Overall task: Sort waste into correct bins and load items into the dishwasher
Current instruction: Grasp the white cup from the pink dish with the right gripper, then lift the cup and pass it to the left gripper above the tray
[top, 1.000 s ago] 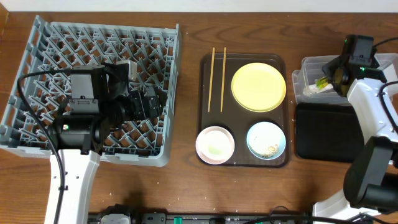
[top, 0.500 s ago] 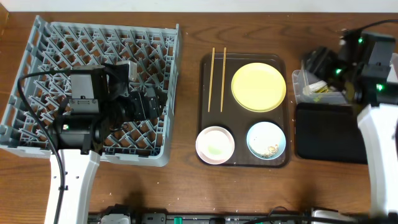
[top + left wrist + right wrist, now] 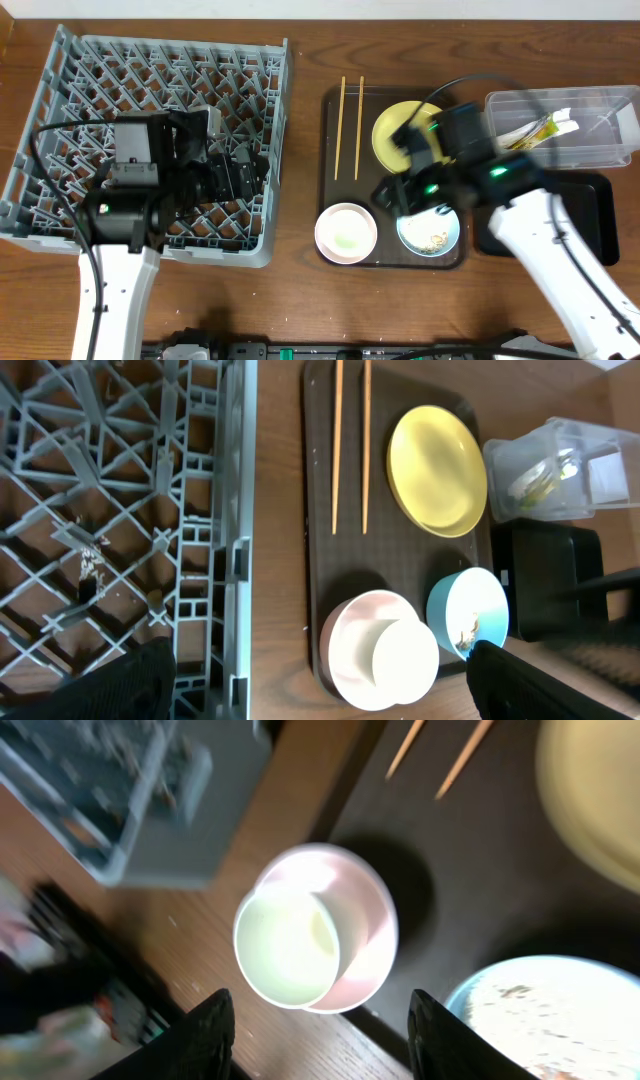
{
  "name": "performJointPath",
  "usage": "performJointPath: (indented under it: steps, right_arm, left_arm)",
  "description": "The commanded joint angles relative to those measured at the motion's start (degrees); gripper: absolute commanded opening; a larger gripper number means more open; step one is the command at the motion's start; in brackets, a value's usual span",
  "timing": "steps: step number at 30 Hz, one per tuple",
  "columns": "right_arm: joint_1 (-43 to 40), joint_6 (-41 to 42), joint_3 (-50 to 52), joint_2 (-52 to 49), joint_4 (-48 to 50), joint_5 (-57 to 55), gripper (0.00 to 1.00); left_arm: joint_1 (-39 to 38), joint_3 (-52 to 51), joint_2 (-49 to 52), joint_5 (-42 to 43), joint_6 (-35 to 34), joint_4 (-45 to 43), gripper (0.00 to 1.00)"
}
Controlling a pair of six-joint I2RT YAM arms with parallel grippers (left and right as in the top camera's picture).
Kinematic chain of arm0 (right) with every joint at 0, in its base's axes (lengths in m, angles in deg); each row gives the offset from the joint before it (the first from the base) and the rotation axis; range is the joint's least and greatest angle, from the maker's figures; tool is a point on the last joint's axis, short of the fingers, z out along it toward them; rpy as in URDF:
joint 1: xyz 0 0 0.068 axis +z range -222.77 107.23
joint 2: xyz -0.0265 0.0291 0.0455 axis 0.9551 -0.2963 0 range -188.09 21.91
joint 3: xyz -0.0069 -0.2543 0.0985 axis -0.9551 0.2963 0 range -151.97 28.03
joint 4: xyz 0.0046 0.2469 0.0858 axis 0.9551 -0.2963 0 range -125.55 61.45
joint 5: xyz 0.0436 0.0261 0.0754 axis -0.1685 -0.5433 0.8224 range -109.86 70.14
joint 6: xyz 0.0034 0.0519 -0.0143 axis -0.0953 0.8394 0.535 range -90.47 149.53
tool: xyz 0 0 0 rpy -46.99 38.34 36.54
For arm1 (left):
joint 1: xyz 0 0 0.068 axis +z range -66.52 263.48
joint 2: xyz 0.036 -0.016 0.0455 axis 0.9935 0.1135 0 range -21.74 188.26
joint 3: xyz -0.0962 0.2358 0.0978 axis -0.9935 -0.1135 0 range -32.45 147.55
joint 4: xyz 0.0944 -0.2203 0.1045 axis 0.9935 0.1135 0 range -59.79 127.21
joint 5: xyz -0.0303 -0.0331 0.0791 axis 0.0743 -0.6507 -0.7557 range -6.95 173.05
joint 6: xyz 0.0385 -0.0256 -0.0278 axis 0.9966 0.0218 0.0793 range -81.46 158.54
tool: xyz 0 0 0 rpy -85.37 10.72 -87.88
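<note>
Wrapper (image 3: 540, 128) in clear tub (image 3: 600, 150) beside serving tray (image 3: 320, 560); plate (image 3: 437, 470), white bowl (image 3: 350, 628), blue bowl (image 3: 470, 610) unracked on it; left gripper (image 3: 325, 680), right gripper (image 3: 322, 1010) agape, empty.

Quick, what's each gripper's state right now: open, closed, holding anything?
Left gripper: open, holding nothing.
Right gripper: open, nothing between its fingers.

We count two chopsticks (image 3: 342, 128), two bowls (image 3: 430, 236), plus one each: cup (image 3: 405, 652), plate (image 3: 437, 470), rack (image 3: 130, 70), tub (image 3: 600, 150), wrapper (image 3: 545, 128), black tray (image 3: 590, 205), brown tray (image 3: 332, 195).
</note>
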Motion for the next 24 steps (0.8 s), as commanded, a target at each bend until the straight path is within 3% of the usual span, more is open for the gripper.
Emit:
performJointPath:
  steps: [1,5,9,13,15,24]
  right_arm:
    - [5.14,2.03,4.0,-1.7,1.79,-9.46,0.53]
    - [8.46,3.76,8.46,-4.26,8.41,-14.05,0.53]
    - [9.7,3.76,10.36,-7.78,14.38,-12.04,0.44]
    - [9.92,4.9,10.34,-9.64,15.72,-9.7,0.12]
    - [9.79,5.27,10.19,-9.29,15.61,-9.79,0.01]
    - [3.72,5.16,4.11,-1.79,10.05,-4.42,0.01]
  left_arm:
    - [0.37,1.38,-3.54,1.51,-0.13,0.02,0.95]
    - [0.37,1.38,-7.52,1.88,-0.09,-0.17,0.95]
    - [0.35,1.38,-11.21,1.86,-0.09,-0.57,0.95]
    - [0.35,1.38,-13.22,1.84,-0.07,-0.39,0.94]
    - [0.35,1.38,-13.46,1.84,-0.07,0.04,0.94]
    - [0.35,1.36,-12.04,1.88,-0.55,1.16,0.94]
